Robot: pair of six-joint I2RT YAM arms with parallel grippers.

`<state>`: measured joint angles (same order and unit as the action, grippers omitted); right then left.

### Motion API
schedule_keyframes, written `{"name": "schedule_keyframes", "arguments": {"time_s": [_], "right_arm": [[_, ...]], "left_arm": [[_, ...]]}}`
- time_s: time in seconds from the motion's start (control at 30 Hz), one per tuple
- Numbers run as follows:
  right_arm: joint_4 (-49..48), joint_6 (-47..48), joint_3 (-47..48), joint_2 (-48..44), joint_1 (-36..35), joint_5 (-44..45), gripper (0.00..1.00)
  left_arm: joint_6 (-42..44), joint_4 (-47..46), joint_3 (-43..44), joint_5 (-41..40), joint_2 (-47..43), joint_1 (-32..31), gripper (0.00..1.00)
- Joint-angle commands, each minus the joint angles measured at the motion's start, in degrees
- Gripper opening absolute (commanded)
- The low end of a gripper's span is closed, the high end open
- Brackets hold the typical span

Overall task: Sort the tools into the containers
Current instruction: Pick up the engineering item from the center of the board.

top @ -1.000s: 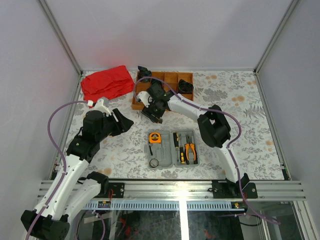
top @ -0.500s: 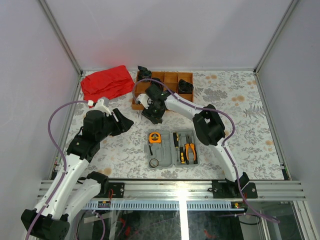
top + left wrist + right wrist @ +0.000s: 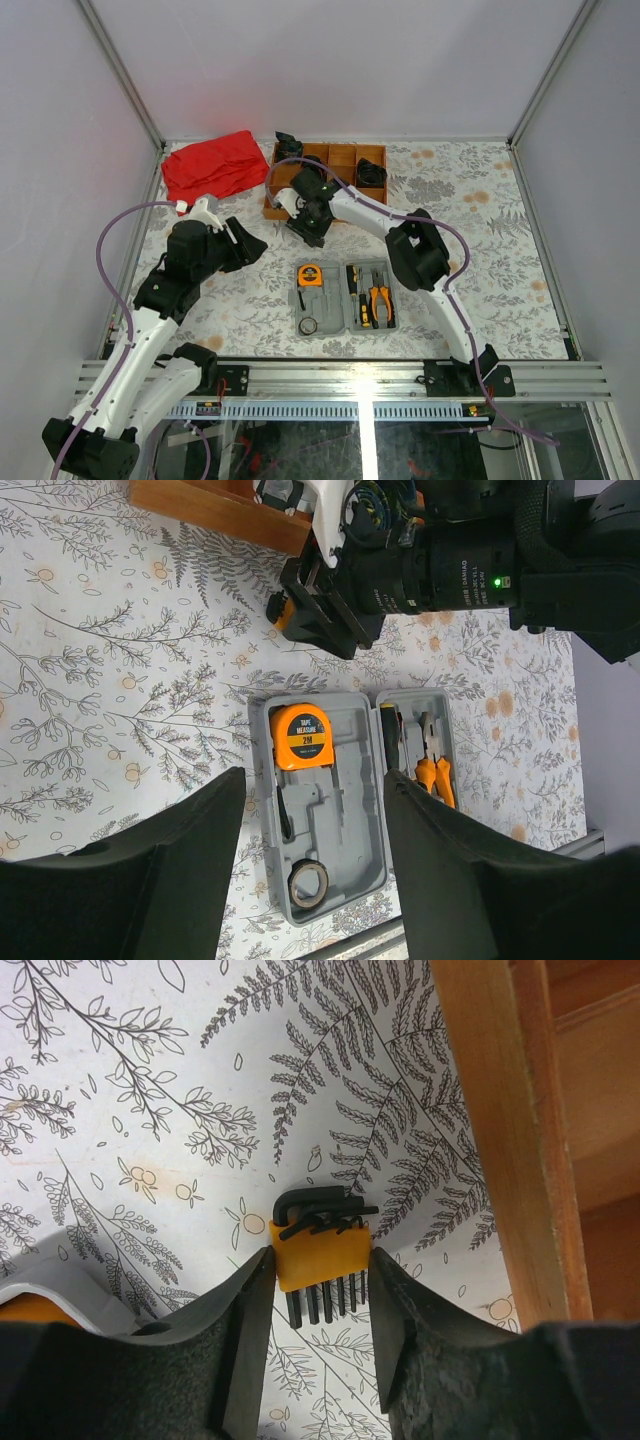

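Right jaws [image 3: 320,1257] down on the counter [image 3: 120,1090], pads against both sides of the yellow holder of the hex keys [image 3: 322,1243], gripping it. The set lies flat just beside the wooden tray [image 3: 500,1110], outside the case [image 3: 345,790].

Left jaws [image 3: 312,780] held wide, nothing in them, hovering above the counter left of the case.

Case lies open and flat. It holds the tape measure [image 3: 299,737] and ring [image 3: 308,882] in one half, pliers [image 3: 437,772] and screwdrivers [image 3: 392,735] in the other.
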<state>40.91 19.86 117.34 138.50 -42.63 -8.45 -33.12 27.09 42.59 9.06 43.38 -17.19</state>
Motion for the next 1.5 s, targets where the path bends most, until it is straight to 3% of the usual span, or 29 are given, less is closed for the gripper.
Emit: {"name": "schedule_keyframes", "arguments": {"time_s": [0.0,0.23,0.67,1.07,1.47], "right_arm": [[-1.60,-1.11,-3.41,-0.99,0.41,2.65,0.41],[-4.47,0.42,-7.17,-6.66,0.38,0.01,0.30],[-9.59,1.39,-17.01,-18.43,0.36,-1.48,0.30],[-32.53,-11.83,-45.55,-40.76,-1.11,-7.94,0.29],[-41.70,-18.92,-56.10,-49.29,-7.16,-8.57,0.29]], "left_arm": [[-0.09,-0.29,-0.54,0.33,-0.13,0.41,0.56],[0.08,-0.44,-0.80,0.31,-0.05,0.40,0.57],[-1.11,-1.95,-1.04,4.56,1.87,0.41,0.57],[-7.92,-10.68,-4.31,13.92,6.31,0.21,0.57],[-13.17,-20.24,-7.41,12.56,12.92,-9.05,0.54]]}}
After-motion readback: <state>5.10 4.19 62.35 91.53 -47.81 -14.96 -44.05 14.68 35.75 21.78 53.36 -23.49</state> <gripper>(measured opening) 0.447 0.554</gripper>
